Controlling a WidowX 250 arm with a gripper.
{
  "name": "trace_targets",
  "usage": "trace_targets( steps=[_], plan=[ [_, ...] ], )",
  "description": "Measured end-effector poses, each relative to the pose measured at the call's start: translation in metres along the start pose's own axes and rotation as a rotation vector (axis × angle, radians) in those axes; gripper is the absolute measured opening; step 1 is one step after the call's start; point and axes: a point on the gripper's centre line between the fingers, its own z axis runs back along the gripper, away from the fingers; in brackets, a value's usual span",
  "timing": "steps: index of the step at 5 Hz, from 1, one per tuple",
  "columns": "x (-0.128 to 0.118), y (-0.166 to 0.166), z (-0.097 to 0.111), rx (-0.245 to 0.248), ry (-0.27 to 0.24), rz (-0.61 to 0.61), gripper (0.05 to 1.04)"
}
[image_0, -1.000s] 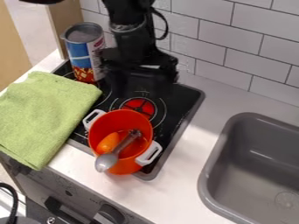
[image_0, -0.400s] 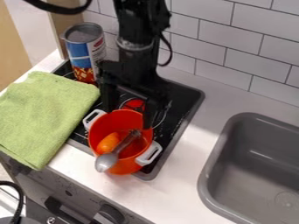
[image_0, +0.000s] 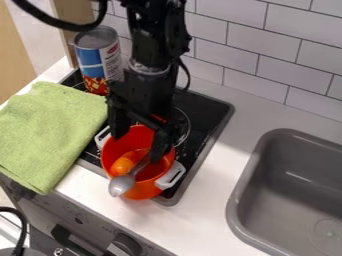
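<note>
Gripper (image_0: 138, 148): hanging wide open over pot (image_0: 141, 193), gripping nothing.
Spoon (image_0: 121, 185): lying camera-side of gripper.
Handle (image_0: 142, 164): slanting up-right toward one finger (image_0: 157, 153).

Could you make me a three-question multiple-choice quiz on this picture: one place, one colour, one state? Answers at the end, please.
1. Where does the tall can stand?
A) In the sink
B) On the towel
C) At a back corner of the stove

2. What colour are the handles of the pot?
A) White
B) Green
C) Blue

3. How is the claw?
A) Shut tight
B) Open
C) Shut around the can

Answers:
1. C: it rises from that corner, near the tiled wall.
2. A: they stand out pale against the orange pot.
3. B: its two fingers are spread well apart.
</note>
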Motion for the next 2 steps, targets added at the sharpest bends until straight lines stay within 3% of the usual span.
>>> trace_targets(
  steps=[2],
  plan=[
    [-0.0050,-0.0035,-0.0103,0.032,0.000,-0.061,1.000]
  ],
)
